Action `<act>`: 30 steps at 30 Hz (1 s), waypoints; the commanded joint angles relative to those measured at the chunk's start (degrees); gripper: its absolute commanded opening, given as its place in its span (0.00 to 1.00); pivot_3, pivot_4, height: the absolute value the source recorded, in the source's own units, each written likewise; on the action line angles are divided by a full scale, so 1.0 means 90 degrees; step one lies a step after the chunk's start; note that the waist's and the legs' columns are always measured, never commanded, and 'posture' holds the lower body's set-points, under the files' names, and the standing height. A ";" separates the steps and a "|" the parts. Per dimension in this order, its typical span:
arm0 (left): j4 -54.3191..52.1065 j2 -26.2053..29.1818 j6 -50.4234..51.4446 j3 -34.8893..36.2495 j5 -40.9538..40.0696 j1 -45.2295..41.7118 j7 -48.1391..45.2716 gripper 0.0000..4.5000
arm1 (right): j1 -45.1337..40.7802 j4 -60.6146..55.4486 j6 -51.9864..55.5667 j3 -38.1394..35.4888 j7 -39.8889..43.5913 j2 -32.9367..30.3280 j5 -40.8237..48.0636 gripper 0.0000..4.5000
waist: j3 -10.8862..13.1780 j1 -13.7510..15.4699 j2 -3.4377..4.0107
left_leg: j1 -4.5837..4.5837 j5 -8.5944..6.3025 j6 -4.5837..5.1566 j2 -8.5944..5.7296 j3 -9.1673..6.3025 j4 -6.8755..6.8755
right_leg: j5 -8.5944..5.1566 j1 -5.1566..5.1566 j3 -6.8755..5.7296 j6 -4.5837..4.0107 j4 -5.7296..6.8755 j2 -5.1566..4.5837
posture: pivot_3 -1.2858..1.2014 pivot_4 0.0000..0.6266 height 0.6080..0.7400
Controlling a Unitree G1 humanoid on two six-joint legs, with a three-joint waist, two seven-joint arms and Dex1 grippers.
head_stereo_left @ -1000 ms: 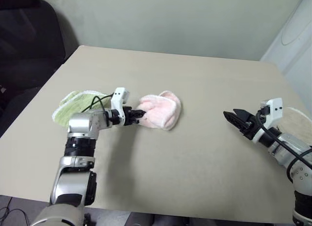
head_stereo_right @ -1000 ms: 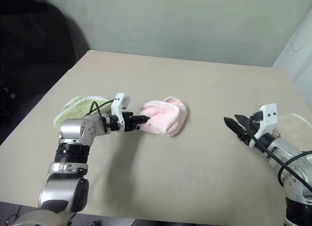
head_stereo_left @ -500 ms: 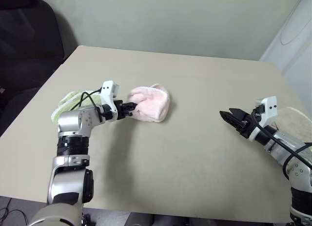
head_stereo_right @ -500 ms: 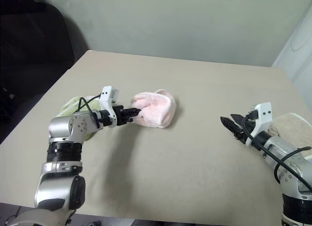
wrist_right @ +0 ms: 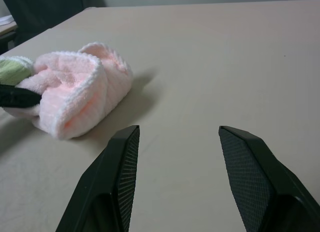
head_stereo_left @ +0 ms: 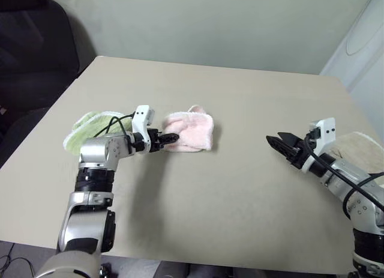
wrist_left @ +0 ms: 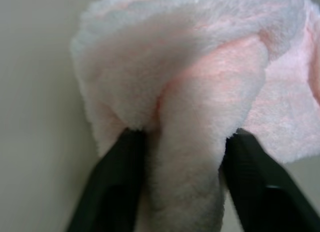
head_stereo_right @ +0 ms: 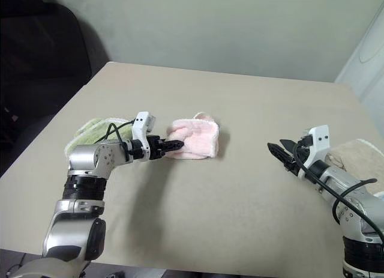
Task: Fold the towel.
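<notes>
The pink towel [head_stereo_left: 189,131] lies bunched on the table [head_stereo_left: 240,98], just left of centre, with a green towel [head_stereo_left: 90,125] at its nine o'clock. The left gripper [head_stereo_left: 170,138] meets it from nine o'clock; the left wrist view shows the spread fingers [wrist_left: 117,184] with a plush fold between them. The right gripper [head_stereo_left: 277,142] hangs open and empty, well apart at the towel's three o'clock, beside a beige towel [head_stereo_right: 360,158].
</notes>
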 commanded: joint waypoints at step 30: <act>0.1577 -0.0608 -0.0312 0.0182 0.0357 -0.0787 0.0692 0.99 | 0.0048 -0.0251 -0.0140 0.0100 -0.0017 0.0153 -0.0149 0.59 | -0.0001 0.0042 0.0001 | 0.0005 0.0017 0.0022 -0.0005 -0.0001 0.0001 | 0.0003 0.0012 -0.0002 -0.0003 0.0004 -0.0002 | 0.52 0.24 1.00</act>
